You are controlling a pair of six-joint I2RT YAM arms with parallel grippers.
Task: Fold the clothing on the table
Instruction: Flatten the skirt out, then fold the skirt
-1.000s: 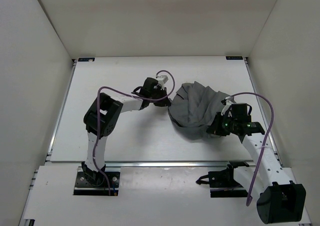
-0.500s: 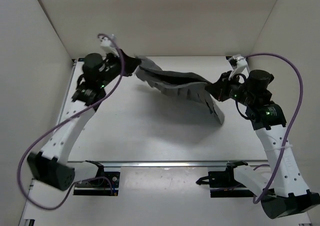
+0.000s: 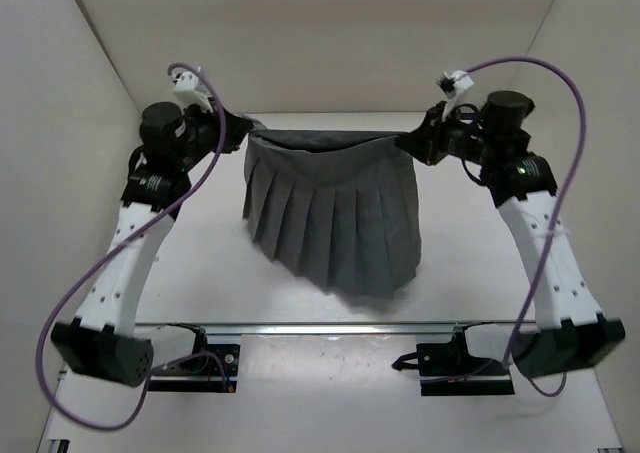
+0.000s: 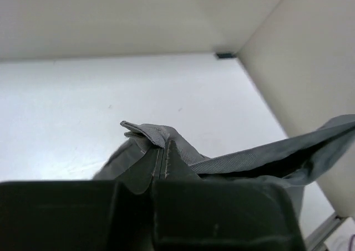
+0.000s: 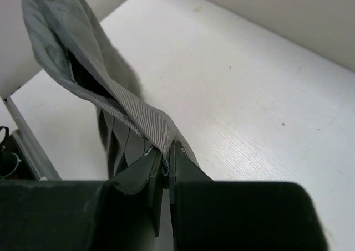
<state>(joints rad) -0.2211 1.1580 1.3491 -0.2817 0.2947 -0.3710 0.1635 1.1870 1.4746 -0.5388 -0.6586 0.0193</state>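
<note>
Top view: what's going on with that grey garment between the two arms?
Both arms hold the clothing, a pleated grey skirt-like piece, up above the table. The left hand is shut on one top corner and the right hand on the other. The top edge is stretched between them and the rest hangs down, spread out. No fold has been made yet.
</note>
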